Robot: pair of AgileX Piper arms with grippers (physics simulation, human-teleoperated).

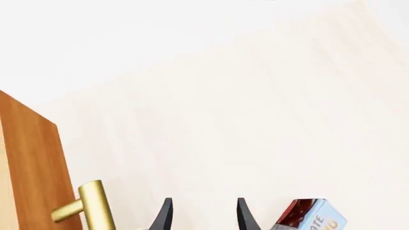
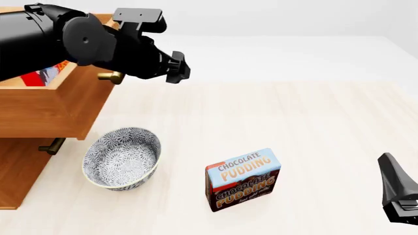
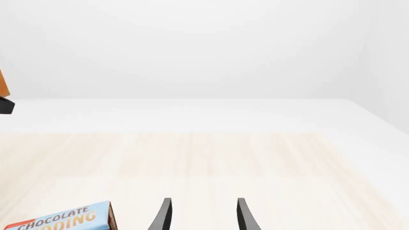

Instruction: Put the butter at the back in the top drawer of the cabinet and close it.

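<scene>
Top drawer (image 2: 46,110) of the cabinet (image 2: 19,171) stands pulled out at the table's left edge, w/ the butter (image 2: 40,77) lying inside it as a red-and-blue patch, mostly hidden behind the left arm. Left gripper (image 2: 175,68) hangs above the table just past the drawer front, right beside the brass handle (image 2: 109,77); in the left wrist view its fingers (image 1: 164,215) are spread apart w/ nothing between them, and the handle (image 1: 96,203) sits off to one side, not touched. A 2nd brass handle (image 2: 51,146) shows on the drawer below. On the table (image 2: 313,127), a patterned bowl (image 2: 121,157) sits near the cabinet front, and the pudding box (image 2: 243,179) stands upright a little apart from the bowl, toward the middle. Right gripper (image 2: 397,193) is low at the table's right edge, well apart from the box; the right wrist view shows its fingers (image 3: 164,214) spread too, holding nothing, w/ a corner of the pudding box (image 3: 64,219) in sight.
</scene>
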